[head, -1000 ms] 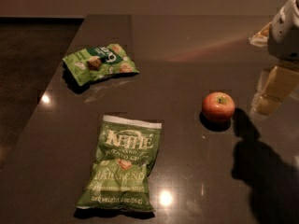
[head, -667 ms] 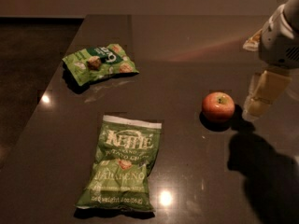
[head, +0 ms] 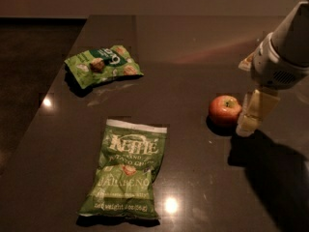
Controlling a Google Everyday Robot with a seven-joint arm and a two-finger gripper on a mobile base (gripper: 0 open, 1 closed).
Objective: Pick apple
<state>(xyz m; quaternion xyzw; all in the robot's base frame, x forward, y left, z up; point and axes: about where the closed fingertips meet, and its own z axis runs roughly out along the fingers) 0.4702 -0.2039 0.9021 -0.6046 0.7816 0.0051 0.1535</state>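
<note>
The apple [head: 224,109] is small, round and red-orange with a yellowish patch at the stem. It sits on the dark table [head: 193,47] at the right of the middle. My gripper [head: 251,117] comes down from the white arm at the upper right. Its pale finger [head: 255,111] stands just right of the apple, near it, with the tip still well above the table surface. Only one finger shows clearly.
A green Kettle jalapeño chip bag [head: 126,169] lies flat at the front left of the apple. A second, smaller green snack bag [head: 103,64] lies at the back left. The table's left edge runs diagonally at the left.
My gripper has moved left and down toward the apple, from well right of it to near it, still higher up. The apple and both bags have stayed put.
</note>
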